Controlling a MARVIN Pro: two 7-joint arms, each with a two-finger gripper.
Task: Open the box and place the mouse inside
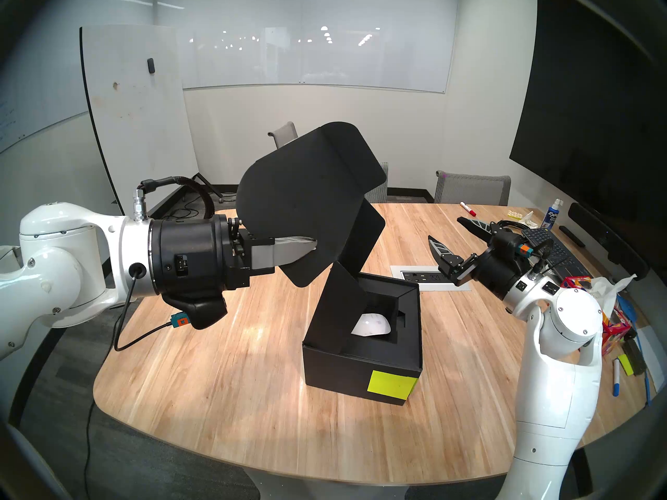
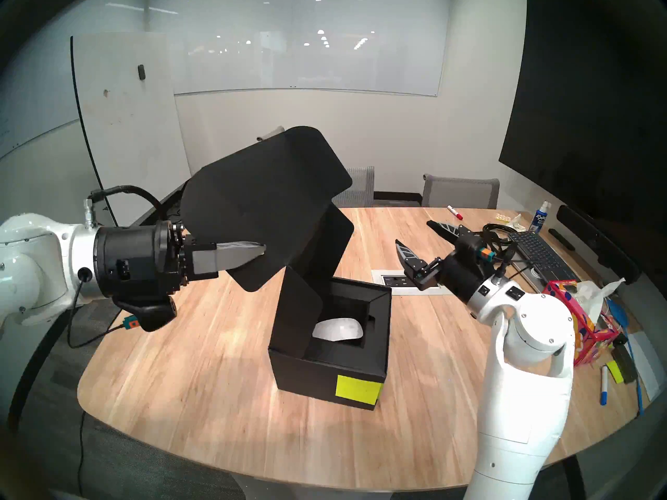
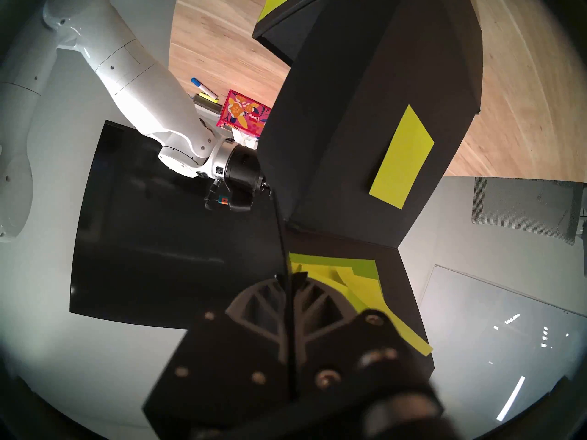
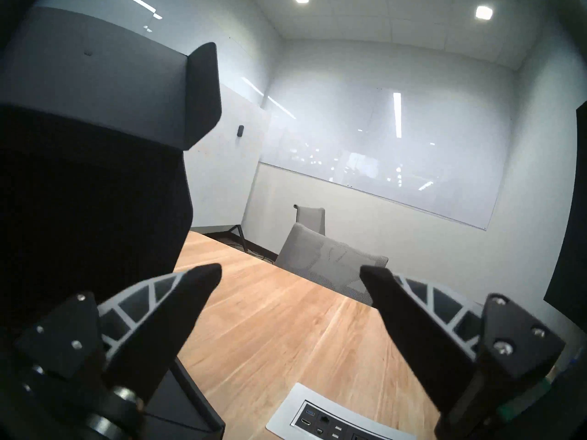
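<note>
Writing: the spray bottle [image 1: 552, 214] at the far right of the bench [image 1: 223, 362] has blue letters that start "EXP"; the rest is too small to read. The tissue box [image 3: 243, 114] shows the name "Kleenex", seen upside down in the left wrist view.
Box: the box [image 1: 361, 369] is a black cardboard cube. It stands in the middle of the bench with its top open. A bright yellow-green sticky square [image 1: 391, 382] sits on its near corner.
Lid: the lid [image 1: 310, 196] is a big, flat black flap with rounded ends. It is lifted high and leans to the left. More yellow-green notes [image 3: 401, 156] are stuck on its other side.
Mouse: the mouse [image 1: 371, 324] is small, white, smooth and round. It lies inside the open box, down in the black hollow.
Left pincer: the left pincer [image 1: 306, 250] is pinched tight on the edge of the lid and holds it up.
Right pincer: the right pincer [image 1: 449, 237] has its two black fingers wide apart and holds nothing. It is in the air to the right of the box, not touching it.
Bench: light wood with long stripes and a rounded edge.
Other things: a red marker [image 1: 468, 209], a black keyboard [image 1: 552, 250], a blue marker [image 1: 616, 376] and a plug panel [image 1: 422, 277] set into the wood.
</note>
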